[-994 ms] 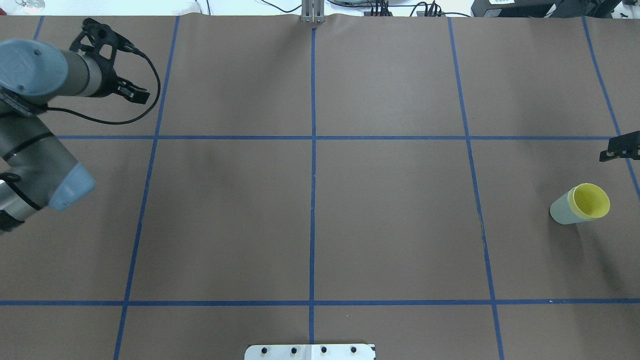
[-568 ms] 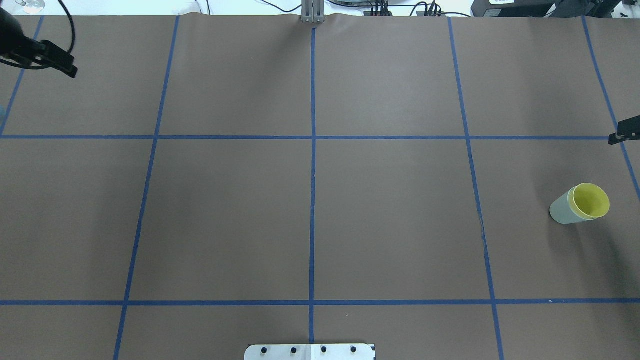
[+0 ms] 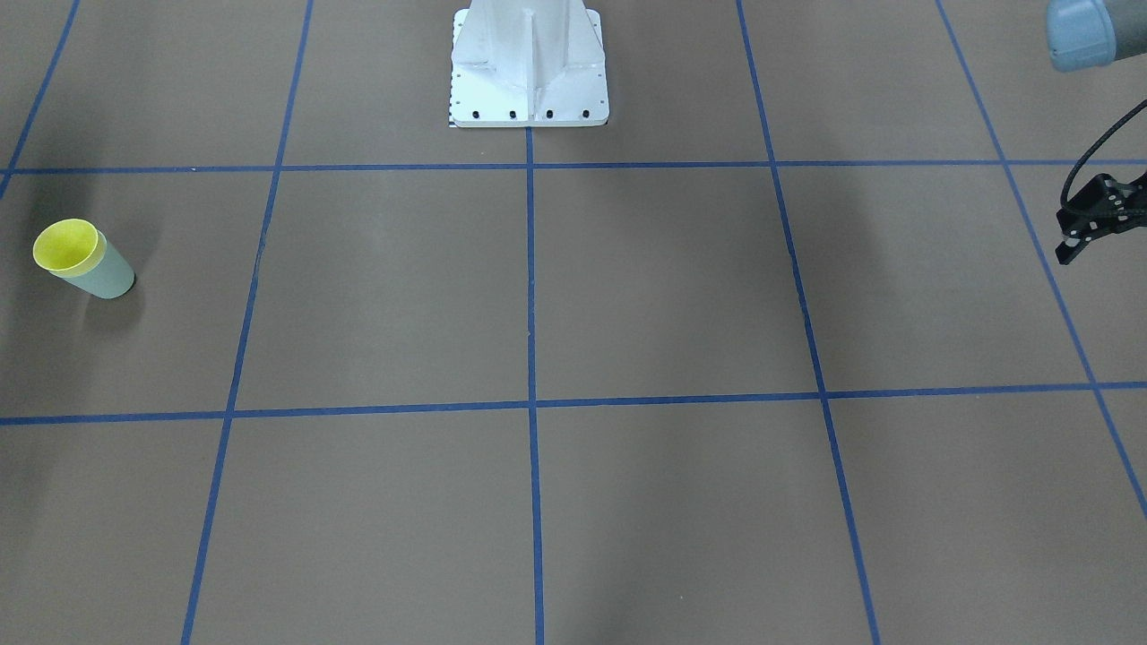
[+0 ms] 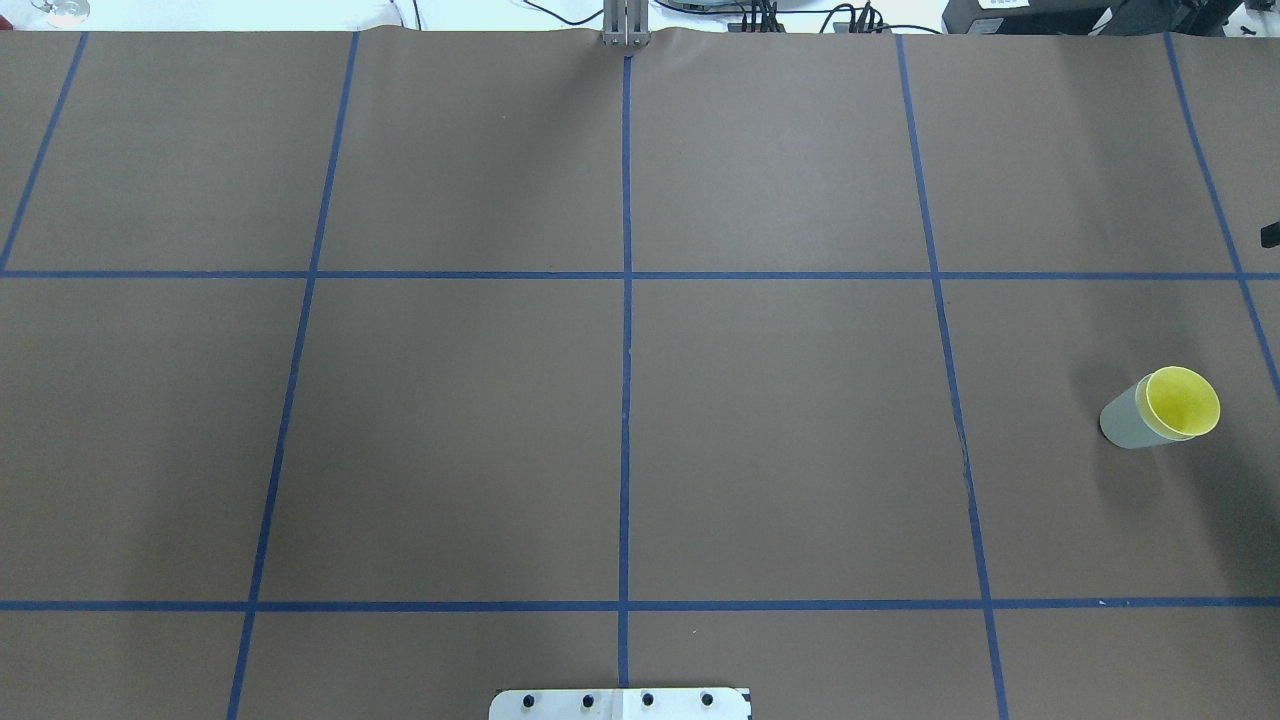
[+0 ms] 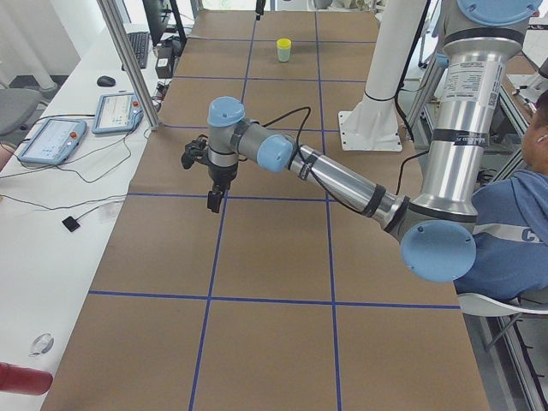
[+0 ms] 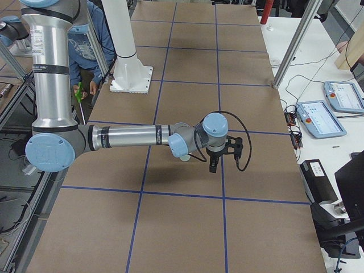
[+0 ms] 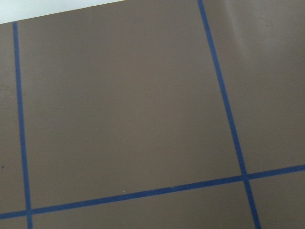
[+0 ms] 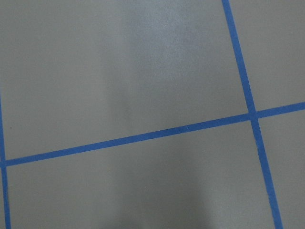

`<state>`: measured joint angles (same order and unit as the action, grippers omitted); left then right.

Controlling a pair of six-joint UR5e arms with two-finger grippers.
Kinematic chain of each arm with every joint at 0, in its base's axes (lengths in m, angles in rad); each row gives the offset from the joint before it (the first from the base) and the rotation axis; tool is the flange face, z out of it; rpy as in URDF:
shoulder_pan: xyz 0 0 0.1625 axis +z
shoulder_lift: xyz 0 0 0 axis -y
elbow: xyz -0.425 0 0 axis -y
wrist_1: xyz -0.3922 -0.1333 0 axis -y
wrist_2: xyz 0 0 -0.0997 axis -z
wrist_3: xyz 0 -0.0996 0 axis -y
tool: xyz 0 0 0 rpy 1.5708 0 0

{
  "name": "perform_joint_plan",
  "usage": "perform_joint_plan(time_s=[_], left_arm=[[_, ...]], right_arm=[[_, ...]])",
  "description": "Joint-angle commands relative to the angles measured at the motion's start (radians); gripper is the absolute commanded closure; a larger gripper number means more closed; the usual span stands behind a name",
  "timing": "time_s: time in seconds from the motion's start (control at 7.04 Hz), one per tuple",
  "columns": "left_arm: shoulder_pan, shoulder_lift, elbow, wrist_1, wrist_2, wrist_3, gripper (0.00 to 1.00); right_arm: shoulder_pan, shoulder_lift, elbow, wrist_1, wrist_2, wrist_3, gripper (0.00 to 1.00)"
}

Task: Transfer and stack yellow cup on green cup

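The yellow cup (image 4: pixel 1183 402) sits nested inside the green cup (image 4: pixel 1122 422), which stands on the brown table at the right. The pair also shows at the left in the front view, the yellow cup (image 3: pixel 64 246) in the green cup (image 3: pixel 106 278). It appears small and far off in the left side view (image 5: pixel 283 49). My left gripper (image 3: pixel 1100 219) is at the table's far opposite end, half cut off by the view's edge, with its fingers spread and empty. My right gripper (image 4: pixel 1270 235) shows only as a black sliver beyond the cups. It is open.
The white robot base (image 3: pixel 529 67) stands at the table's near middle. Blue tape lines (image 4: pixel 626 300) mark a grid on the brown cover. Teach pendants (image 6: pixel 330 108) and cables lie on the white bench beyond the table. Both wrist views show only bare cover and tape, save for a strip of white bench at the top of the left one.
My left arm has swung out of the overhead view at the left. My right gripper has slid almost off its right edge. The nested cups have not moved.
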<state>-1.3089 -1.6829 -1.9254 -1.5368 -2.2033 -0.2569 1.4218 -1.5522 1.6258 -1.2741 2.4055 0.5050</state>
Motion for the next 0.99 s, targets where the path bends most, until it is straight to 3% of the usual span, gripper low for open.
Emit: perform_joint_plan(time_s=[0.0,0.14,0.28,0.43,0.85], left_arm=[[-0.015,0.005,0.017,0.107,-0.006,0.085,0.00],[-0.038,-0.014,0.029,0.216,-0.085,0.079,0.00],[-0.058,-0.012,0.054,0.225,-0.151,0.088,0.00],[-0.078,-0.003,0.054,0.219,-0.168,0.134,0.00],[-0.090,-0.014,0.061,0.224,-0.138,0.172,0.00]], right_arm=[[0.031,0.055,-0.012,-0.160,0.000,-0.214,0.00],[0.014,0.066,-0.012,-0.184,-0.008,-0.247,0.00],[-0.001,0.090,-0.015,-0.201,-0.041,-0.247,0.00],[0.002,0.115,-0.012,-0.230,-0.083,-0.247,0.00],[0.003,0.113,0.083,-0.345,-0.066,-0.246,0.00]])
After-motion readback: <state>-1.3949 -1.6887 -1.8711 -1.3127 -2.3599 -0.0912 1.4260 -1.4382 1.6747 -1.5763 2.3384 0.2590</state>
